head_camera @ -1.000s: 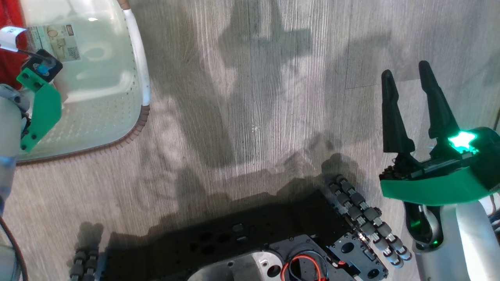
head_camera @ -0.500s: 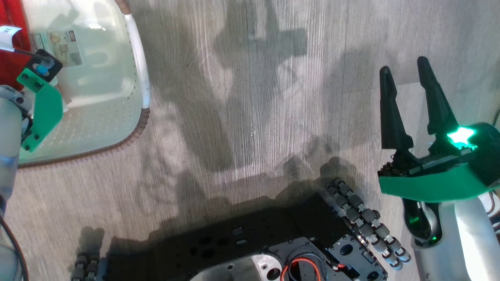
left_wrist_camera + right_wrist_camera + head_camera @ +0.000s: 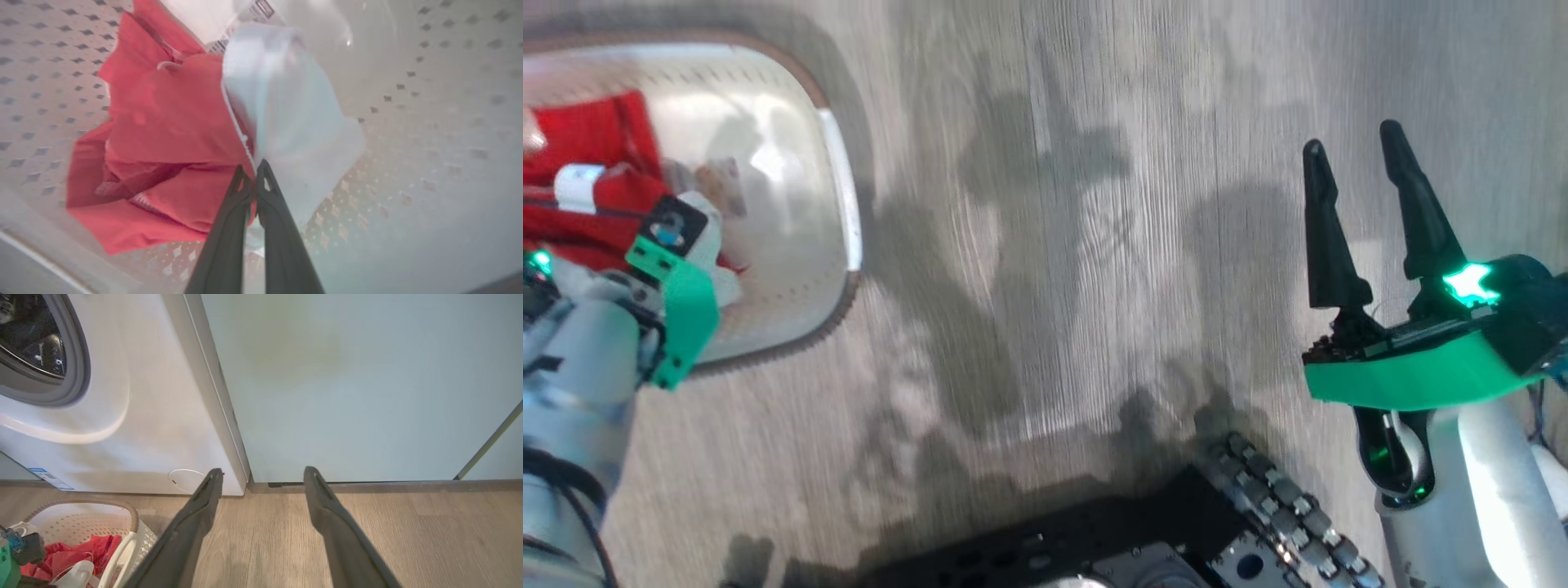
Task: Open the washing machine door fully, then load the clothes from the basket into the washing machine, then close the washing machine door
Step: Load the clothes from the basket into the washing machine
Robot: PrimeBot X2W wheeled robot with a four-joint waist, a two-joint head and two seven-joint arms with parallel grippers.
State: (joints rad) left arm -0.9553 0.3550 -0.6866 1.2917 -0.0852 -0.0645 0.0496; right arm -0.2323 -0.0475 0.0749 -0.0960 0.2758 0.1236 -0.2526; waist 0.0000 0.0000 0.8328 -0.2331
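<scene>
1. The clothes (image 3: 171,134), in the basket (image 3: 841,204), are pinched at a seam by the clenched left end effector (image 3: 255,171); so thin a hold could be lost.
2. The basket could be dragged by snagged fabric.
3. The right end effector (image 3: 1350,137) is seen spread, empty.

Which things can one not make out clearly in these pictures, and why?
1. The label in the basket: smeared by motion blur, head view.
2. The left gripper: fingers behind its green mount, head view.
3. The washing machine: drum opening cut by the right wrist view's left edge.
4. The clothes: their number, folds overlap, left wrist view.
</scene>
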